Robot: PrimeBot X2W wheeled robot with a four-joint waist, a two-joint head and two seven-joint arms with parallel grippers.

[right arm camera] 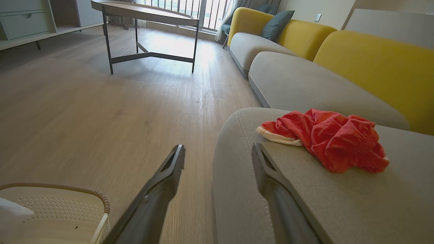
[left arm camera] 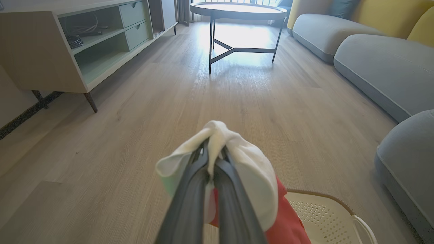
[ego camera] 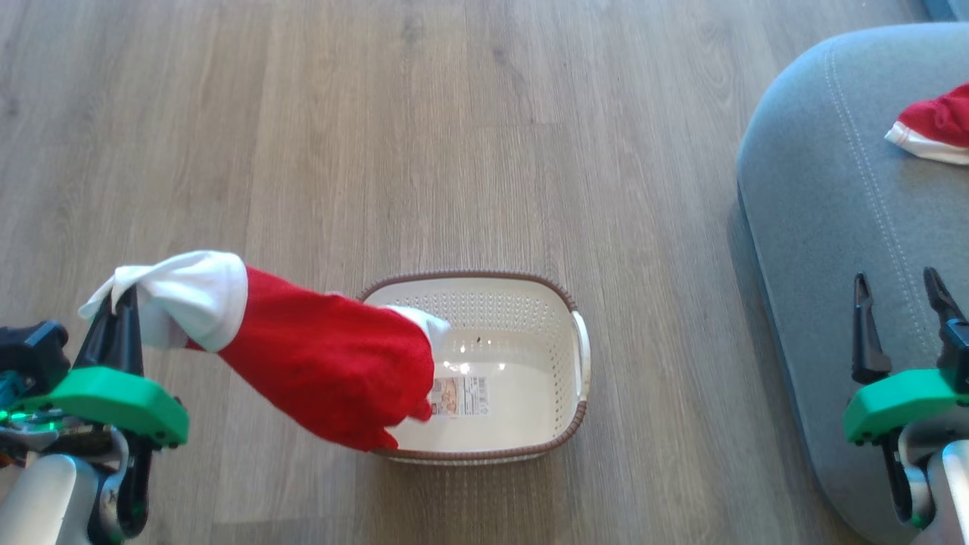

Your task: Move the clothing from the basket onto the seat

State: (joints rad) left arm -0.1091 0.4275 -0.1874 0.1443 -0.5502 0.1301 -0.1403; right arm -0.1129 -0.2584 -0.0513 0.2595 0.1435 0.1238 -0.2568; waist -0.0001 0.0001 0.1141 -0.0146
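Note:
My left gripper is shut on the white cuff of a red garment, which hangs from the fingers down over the left rim of the white basket. The left wrist view shows that white cuff pinched between the fingers of the left gripper, with the basket below right. A second red garment with white trim lies on the grey seat, also visible on the seat at the head view's right edge. My right gripper stands open over the seat's edge, nothing between its fingers.
Wooden floor surrounds the basket. A round metal-legged table stands farther off, a low cabinet to its left. More grey cushions with yellow backs line the right side.

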